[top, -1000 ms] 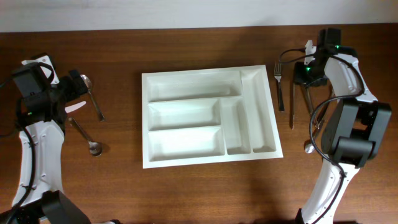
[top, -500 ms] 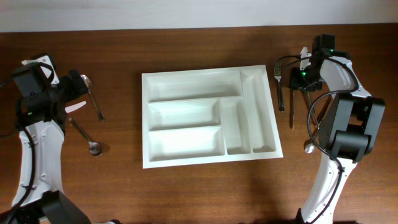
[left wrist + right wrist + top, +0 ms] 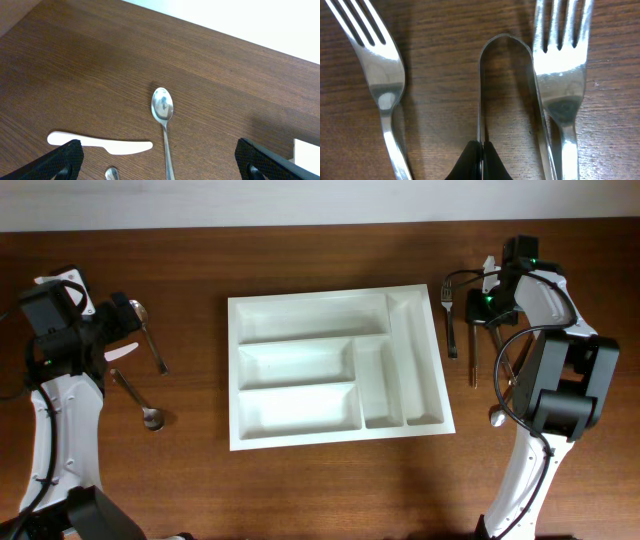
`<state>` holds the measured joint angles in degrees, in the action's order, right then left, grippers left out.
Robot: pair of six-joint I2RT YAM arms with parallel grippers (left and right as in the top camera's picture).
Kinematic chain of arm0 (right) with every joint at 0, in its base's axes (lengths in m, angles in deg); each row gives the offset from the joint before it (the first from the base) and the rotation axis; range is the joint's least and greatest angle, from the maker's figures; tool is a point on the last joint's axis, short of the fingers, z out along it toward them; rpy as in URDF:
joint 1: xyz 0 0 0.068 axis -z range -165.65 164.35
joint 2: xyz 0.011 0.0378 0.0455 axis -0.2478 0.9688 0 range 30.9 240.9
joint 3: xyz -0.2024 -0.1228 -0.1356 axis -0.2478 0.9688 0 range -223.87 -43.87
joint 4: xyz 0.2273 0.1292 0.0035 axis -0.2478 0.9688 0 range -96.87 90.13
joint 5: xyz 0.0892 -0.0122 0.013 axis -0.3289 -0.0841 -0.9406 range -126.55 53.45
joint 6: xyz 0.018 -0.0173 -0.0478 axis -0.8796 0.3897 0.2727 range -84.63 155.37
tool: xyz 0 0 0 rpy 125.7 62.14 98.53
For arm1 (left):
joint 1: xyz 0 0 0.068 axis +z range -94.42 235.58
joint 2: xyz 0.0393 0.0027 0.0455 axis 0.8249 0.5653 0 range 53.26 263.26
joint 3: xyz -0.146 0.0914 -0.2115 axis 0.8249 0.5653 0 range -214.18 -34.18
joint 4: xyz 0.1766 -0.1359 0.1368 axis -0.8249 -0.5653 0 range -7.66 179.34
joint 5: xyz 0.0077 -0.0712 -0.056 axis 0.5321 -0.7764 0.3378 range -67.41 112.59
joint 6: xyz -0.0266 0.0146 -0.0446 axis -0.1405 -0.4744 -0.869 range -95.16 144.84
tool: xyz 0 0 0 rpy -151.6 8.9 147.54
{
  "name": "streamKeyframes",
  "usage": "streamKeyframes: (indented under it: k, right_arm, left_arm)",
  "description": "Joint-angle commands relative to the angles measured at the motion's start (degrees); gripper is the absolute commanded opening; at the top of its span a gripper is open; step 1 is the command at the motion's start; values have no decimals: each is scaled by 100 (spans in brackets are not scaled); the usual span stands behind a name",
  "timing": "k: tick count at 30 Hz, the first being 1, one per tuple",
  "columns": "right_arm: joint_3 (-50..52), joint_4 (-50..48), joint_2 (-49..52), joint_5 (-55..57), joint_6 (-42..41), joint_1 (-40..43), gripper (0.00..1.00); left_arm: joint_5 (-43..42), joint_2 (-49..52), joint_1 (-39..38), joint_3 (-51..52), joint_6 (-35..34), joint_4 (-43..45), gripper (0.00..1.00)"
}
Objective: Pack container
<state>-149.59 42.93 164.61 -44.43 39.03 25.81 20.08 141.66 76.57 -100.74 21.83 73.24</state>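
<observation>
Your right gripper (image 3: 481,161) is pinched closed on the thin blade of a knife (image 3: 473,365), between two forks (image 3: 382,80); your left gripper (image 3: 160,164) hangs wide open above a spoon (image 3: 162,107), holding nothing; the container (image 3: 232,375) lies mid-table between both arms, every compartment bare.

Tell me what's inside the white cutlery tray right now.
Nothing: all five compartments of the tray show bare white floors from overhead, with no utensil in any. Nothing overhangs it; only the table surface beneath the tray is hidden.
</observation>
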Motion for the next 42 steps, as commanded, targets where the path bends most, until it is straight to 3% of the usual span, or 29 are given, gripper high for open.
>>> streamKeyframes:
  k: [1, 15, 23, 28, 34, 42]
  right_arm:
    - [-116, 144, 96, -52, 17, -24, 4]
    - [-1416, 1176, -116, -52, 50, -61, 4]
    - [-3246, 2660, -157, -52, 396, -737, 4]
    - [-4122, 3246, -157, -59, 938, -1631, 4]
    - [-4153, 3233, -118, -173, 1843, -2811, 4]
    - [-3829, 3123, -111, -291, 3985, -4050, 4]
  left_arm:
    - [61, 31, 33, -109, 4, 13, 99]
    - [61, 31, 33, -109, 4, 13, 99]
    - [61, 31, 33, -109, 4, 13, 99]
    - [61, 31, 33, -109, 4, 13, 99]
    - [61, 31, 33, -109, 4, 13, 99]
    - [61, 31, 33, -109, 4, 13, 99]
